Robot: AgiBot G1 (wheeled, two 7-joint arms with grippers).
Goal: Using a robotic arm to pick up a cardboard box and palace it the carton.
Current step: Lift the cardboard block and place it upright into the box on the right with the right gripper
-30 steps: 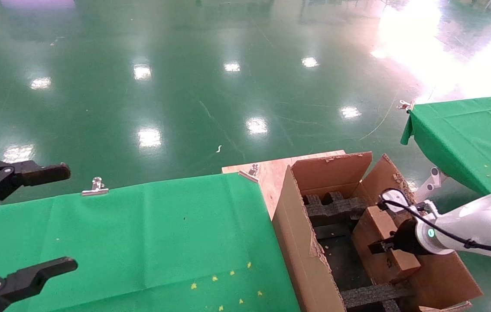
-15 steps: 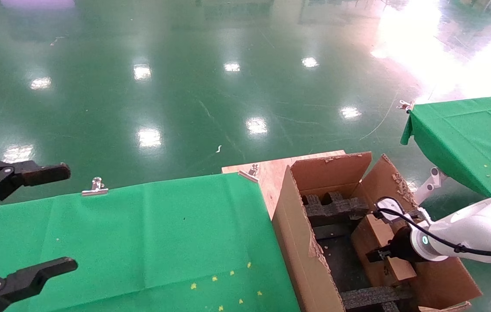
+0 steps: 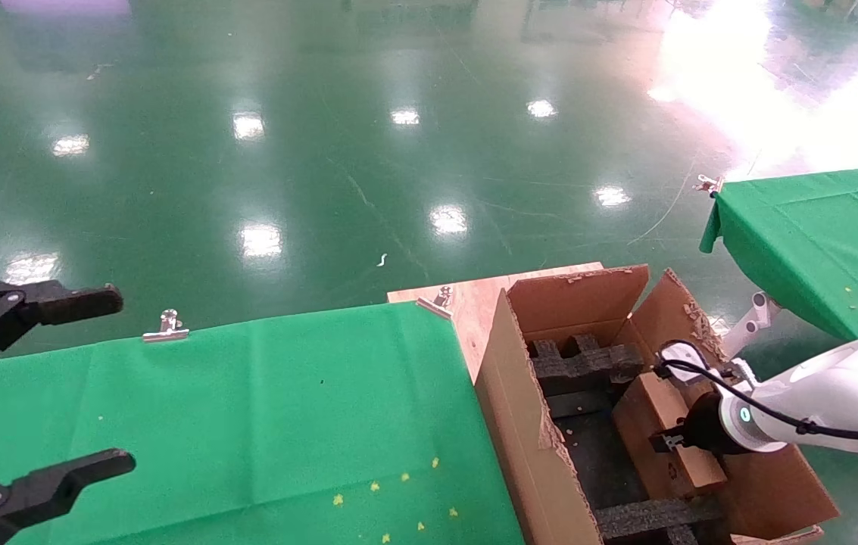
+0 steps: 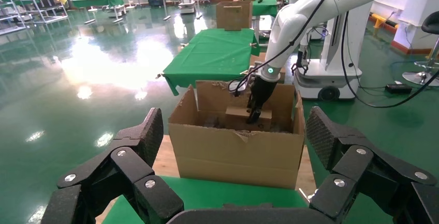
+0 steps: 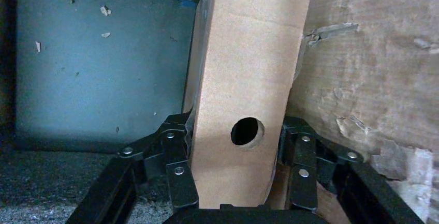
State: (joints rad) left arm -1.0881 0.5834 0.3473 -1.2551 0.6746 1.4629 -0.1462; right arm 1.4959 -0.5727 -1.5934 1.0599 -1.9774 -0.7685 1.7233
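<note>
The white robotic arm (image 3: 837,393) reaches into the carton (image 3: 519,424) from the right. My right gripper (image 3: 672,440) is opening around the small cardboard box (image 3: 652,405), which sits low inside the carton, against its right wall. In the right wrist view the fingers (image 5: 178,172) stand loosely on both sides of the box (image 5: 243,69), near its round hole, next to the carton's wall (image 5: 372,69). In the left wrist view the box (image 4: 237,114) shows above the carton's torn rim (image 4: 238,154). My left gripper (image 3: 120,378) is open and empty at the far left.
Black foam inserts (image 3: 584,363) lie across the carton's far end and near end (image 3: 652,515). The carton stands on a wooden board (image 3: 474,303) beside the green-covered table (image 3: 285,409). A second green table (image 3: 822,235) stands at the right. Metal clips (image 3: 166,329) hold the cloth.
My right gripper has begun to let go of the cardboard box inside the carton. The left arm has not moved.
</note>
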